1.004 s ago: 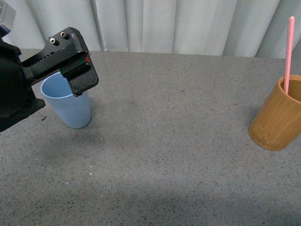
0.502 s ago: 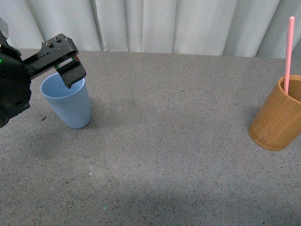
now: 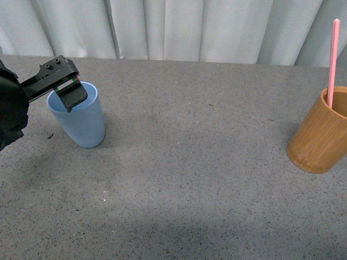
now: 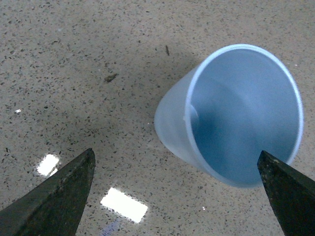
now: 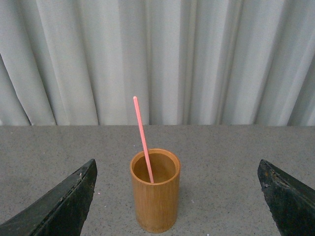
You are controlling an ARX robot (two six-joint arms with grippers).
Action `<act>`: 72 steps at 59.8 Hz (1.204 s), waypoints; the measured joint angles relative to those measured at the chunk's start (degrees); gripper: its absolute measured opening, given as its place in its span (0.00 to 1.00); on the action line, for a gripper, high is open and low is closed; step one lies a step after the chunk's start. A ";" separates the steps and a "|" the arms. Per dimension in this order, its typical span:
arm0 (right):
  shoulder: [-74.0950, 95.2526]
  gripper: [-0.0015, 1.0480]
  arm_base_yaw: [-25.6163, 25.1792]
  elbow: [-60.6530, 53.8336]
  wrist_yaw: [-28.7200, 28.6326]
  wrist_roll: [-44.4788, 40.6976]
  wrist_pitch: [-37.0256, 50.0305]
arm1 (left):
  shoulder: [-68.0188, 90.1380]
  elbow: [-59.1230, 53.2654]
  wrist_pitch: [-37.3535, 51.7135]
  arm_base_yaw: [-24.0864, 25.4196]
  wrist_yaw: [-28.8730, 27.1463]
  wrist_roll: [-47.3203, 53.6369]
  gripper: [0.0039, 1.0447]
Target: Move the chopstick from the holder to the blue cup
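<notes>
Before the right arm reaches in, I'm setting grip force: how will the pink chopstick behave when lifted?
The chopstick looks thin and straight, so it is probably stiff and very light. Its smooth, narrow shaft may slip or pivot in a pinch. It stands tilted and alone in the holder, so it should lift out freely.

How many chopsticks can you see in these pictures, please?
1. The thin pink chopstick stands tilted in the round bamboo holder at the right of the table. The light blue plastic cup at the left holds none. The holder's bottom is hidden.
</notes>
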 joint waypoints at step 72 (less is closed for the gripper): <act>0.00 0.91 0.00 0.00 0.00 0.00 0.00 | 5.97 2.84 1.40 1.40 -1.20 0.42 0.62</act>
